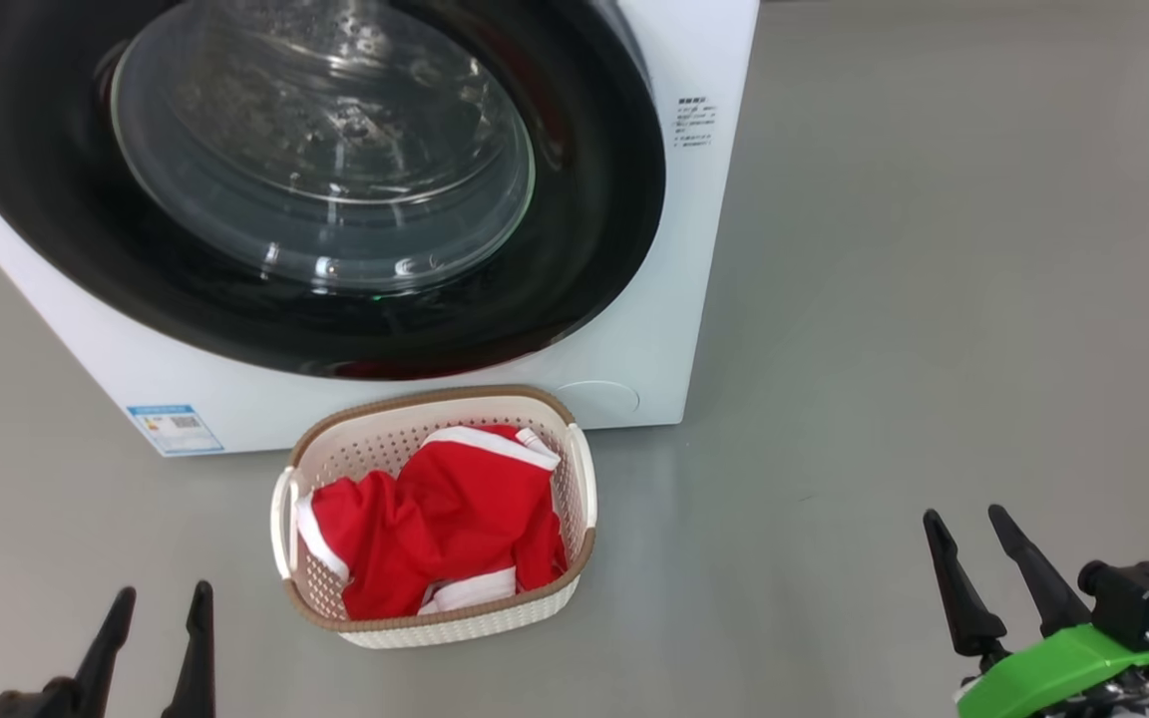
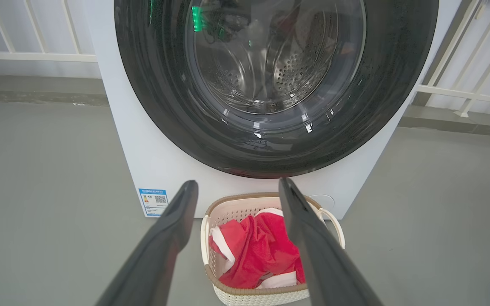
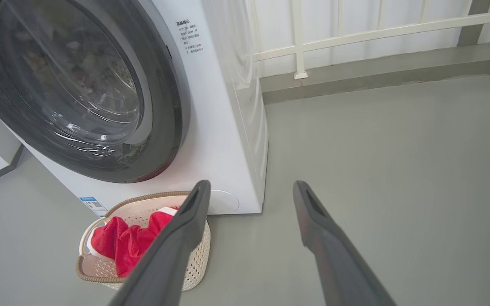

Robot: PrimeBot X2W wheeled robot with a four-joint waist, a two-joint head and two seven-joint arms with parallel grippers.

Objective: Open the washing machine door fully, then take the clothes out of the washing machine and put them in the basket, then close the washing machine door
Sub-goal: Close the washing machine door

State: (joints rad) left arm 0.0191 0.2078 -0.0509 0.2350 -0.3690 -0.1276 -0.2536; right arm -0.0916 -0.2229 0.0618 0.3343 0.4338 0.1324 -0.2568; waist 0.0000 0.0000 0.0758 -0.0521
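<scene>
The washing machine stands white at the upper left of the head view. Its door, a glossy black ring around a glass bowl, lies flat against the front, shut. The red clothes with white trim fill the cream basket on the floor just before the machine. My left gripper is open at the lower left, holding nothing. My right gripper is open at the lower right, well to the right of the basket.
A blue label sticker sits on the machine's lower front. Grey floor stretches wide to the right. A white railing and a low grey kerb run behind the machine.
</scene>
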